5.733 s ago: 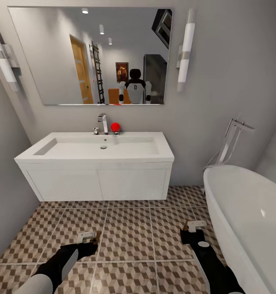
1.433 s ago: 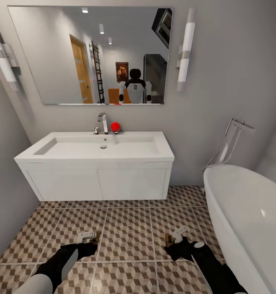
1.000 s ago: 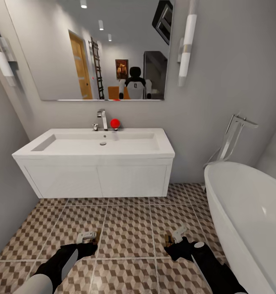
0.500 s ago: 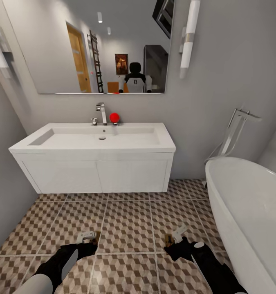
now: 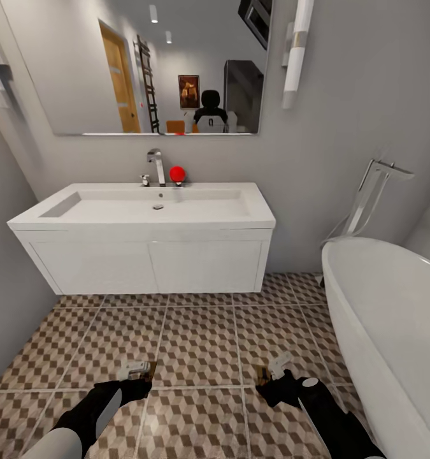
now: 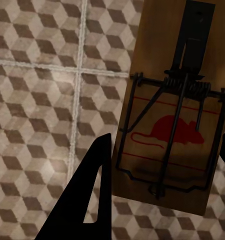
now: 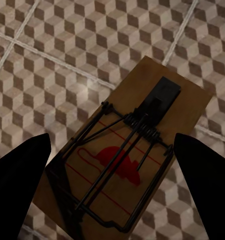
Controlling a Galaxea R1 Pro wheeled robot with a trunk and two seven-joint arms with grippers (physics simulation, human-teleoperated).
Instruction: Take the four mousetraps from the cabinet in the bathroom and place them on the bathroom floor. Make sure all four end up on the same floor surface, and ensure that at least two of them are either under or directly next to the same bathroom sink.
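Both pincers hang low over the patterned floor (image 5: 195,344) in the head view, the left pincer (image 5: 138,370) and the right pincer (image 5: 272,370) each with a mousetrap, well short of the white sink (image 5: 144,217) ahead; a bathtub (image 5: 393,319) stands at the right. From the left wrist, its fingers (image 6: 95,195) press the left mousetrap (image 6: 172,125) edgewise, clamped. From the right wrist, the fingers (image 7: 17,175) bracket the right mousetrap (image 7: 127,160); whether they grip it I cannot tell.
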